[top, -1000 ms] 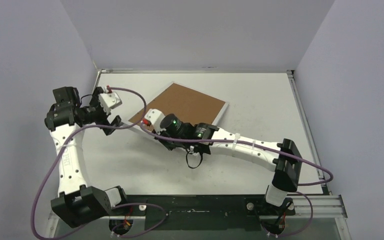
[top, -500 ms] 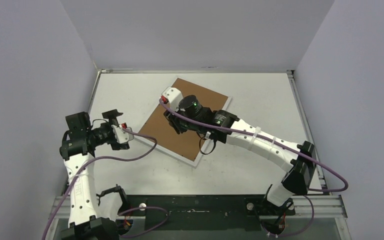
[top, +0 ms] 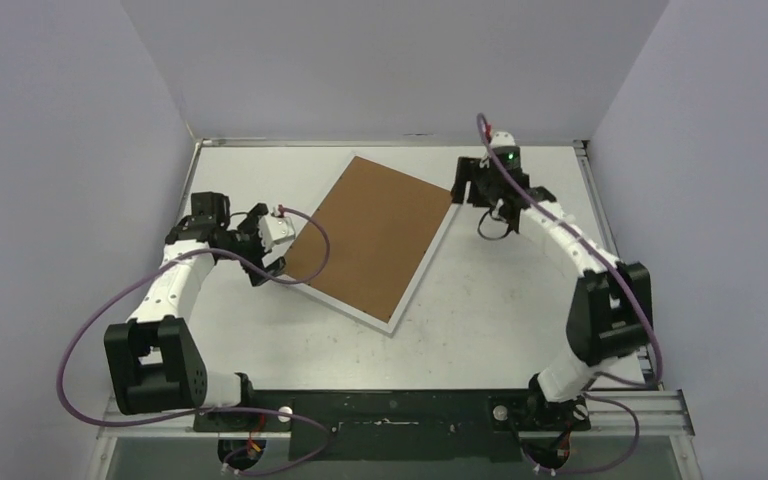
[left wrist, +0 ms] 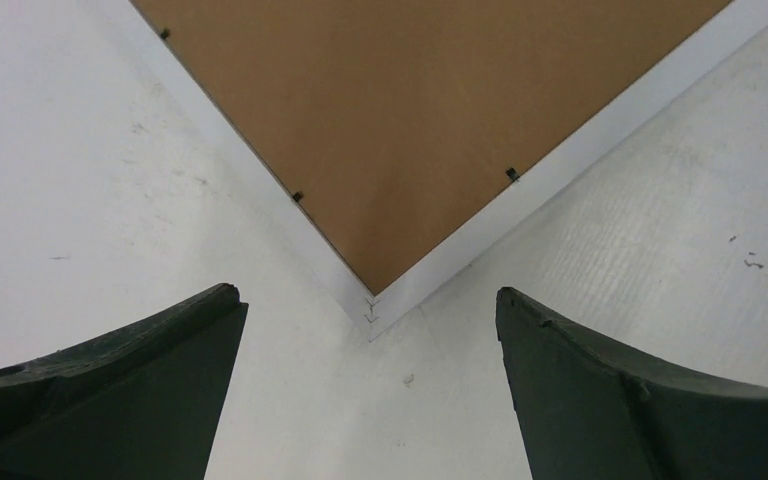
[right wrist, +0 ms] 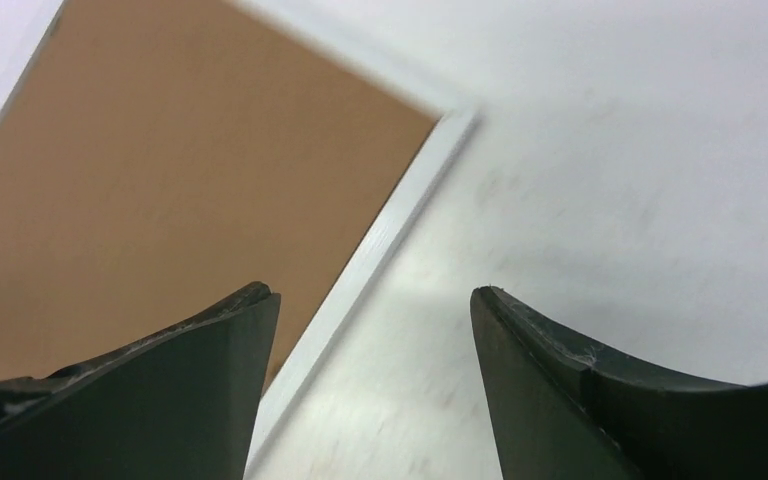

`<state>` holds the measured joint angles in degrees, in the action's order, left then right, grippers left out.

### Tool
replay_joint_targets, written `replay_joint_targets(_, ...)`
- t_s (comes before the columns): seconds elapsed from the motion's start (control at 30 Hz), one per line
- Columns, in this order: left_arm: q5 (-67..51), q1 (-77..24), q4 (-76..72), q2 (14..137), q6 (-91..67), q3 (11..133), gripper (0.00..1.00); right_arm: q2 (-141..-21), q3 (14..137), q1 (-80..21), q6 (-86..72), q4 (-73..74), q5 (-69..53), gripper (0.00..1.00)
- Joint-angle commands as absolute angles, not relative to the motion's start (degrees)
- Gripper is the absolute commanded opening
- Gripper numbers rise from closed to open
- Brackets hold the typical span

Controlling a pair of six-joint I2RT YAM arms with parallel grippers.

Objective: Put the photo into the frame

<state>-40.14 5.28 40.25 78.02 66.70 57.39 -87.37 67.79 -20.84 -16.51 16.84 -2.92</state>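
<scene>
The frame [top: 423,270] lies face down and turned at an angle on the table, its brown backing board [top: 372,235] filling the back. The photo is hidden. My left gripper [top: 272,250] stands open low at the frame's left corner. In the left wrist view that white corner [left wrist: 560,170] points between the spread fingers of the gripper [left wrist: 365,292], touching neither. My right gripper [top: 467,192] hovers open just off the frame's far right corner. In the right wrist view the white edge [right wrist: 400,220] and the board [right wrist: 160,200] lie ahead of the empty gripper [right wrist: 370,291].
The white table [top: 520,300] is walled on three sides, with a metal rail along its right edge [top: 600,230]. Purple cables [top: 90,330] loop off both arms. Small black clips [left wrist: 512,174] hold the backing board in.
The right gripper swung from the backing board to the far right corner and opened. The left arm swung in to the frame's left corner. The frame has turned on the table.
</scene>
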Motion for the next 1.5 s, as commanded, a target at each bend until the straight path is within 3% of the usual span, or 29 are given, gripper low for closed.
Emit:
replay_joint_targets(0.0,-35.18,2.73,40.31,75.17,71.54,51.78,0.96,-105.61,84.03,-10.49,-17.99,8.62,-12.51,0.71)
replay_joint_targets(0.1,-30.59,0.49,30.60,71.63,70.59,45.15,0.96,-118.21,97.93,-9.49,-18.87,10.69,-14.77,0.70)
replay_joint_targets(0.27,-23.54,-1.59,27.71,78.38,63.12,46.33,0.96,-132.60,110.88,-9.44,-19.35,11.09,-15.88,0.70)
replay_joint_targets(0.57,-12.48,-3.69,19.08,86.89,55.50,44.62,0.97,-140.24,112.80,-9.59,-21.76,8.53,-23.67,0.67)
replay_joint_targets(1.07,-10.40,-1.38,18.64,100.93,37.86,57.94,0.96,-96.56,51.67,-23.39,-28.43,-4.05,-13.82,0.62)
replay_joint_targets(1.27,-19.90,5.97,32.26,103.87,31.23,71.73,0.96,-85.12,40.79,-31.19,-34.69,-1.49,-15.00,0.61)
replay_joint_targets(1.47,-31.04,14.26,47.89,105.80,27.91,82.78,0.96,-81.88,47.83,-25.69,-28.60,8.07,-11.29,0.64)
